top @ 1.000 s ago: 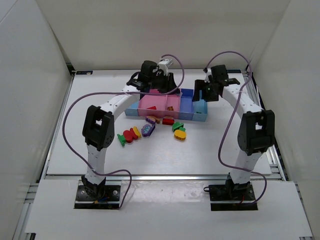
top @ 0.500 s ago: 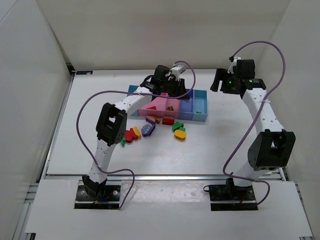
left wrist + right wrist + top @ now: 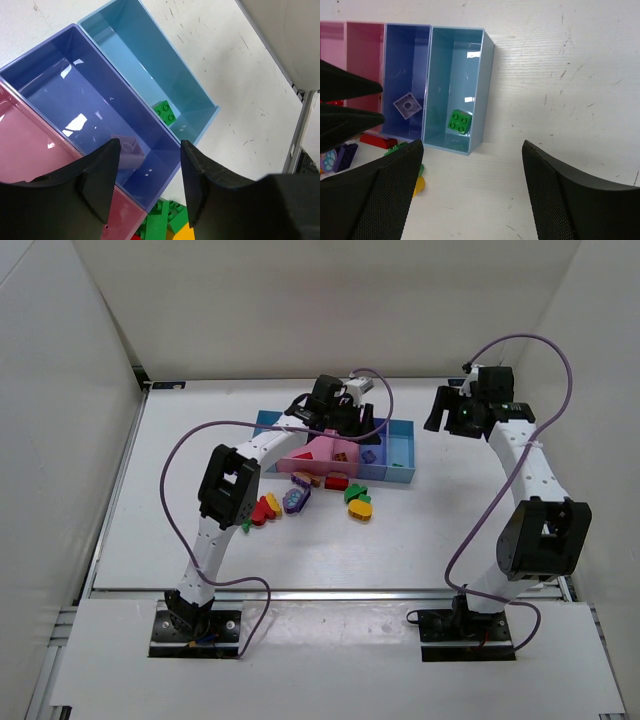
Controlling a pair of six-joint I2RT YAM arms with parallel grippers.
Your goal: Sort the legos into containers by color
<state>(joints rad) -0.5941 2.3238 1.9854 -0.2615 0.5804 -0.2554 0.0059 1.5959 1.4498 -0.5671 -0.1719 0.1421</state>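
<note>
The containers (image 3: 398, 472) form a joined row at mid-table: pink bins (image 3: 365, 50), a blue bin (image 3: 60, 95) and a light blue bin (image 3: 145, 65). A pale purple lego (image 3: 407, 106) lies in the blue bin, and a green lego (image 3: 459, 122) lies in the light blue one. My left gripper (image 3: 150, 170) hovers open above the blue bin's near end, nothing between its fingers. To the right of the bins, my right gripper (image 3: 472, 185) stands open and empty above bare table. Loose legos (image 3: 296, 500) in red, yellow, purple and green lie in front of the bins.
White walls enclose the table on the left, back and right. A green and yellow pair (image 3: 358, 504) lies nearest the blue bins. Purple cables loop over both arms. A metal rail (image 3: 300, 130) runs along the table's right edge.
My left gripper slid right along the bins and opened; the purple lego now lies in the blue bin. The right arm swung away from the bins to the right.
</note>
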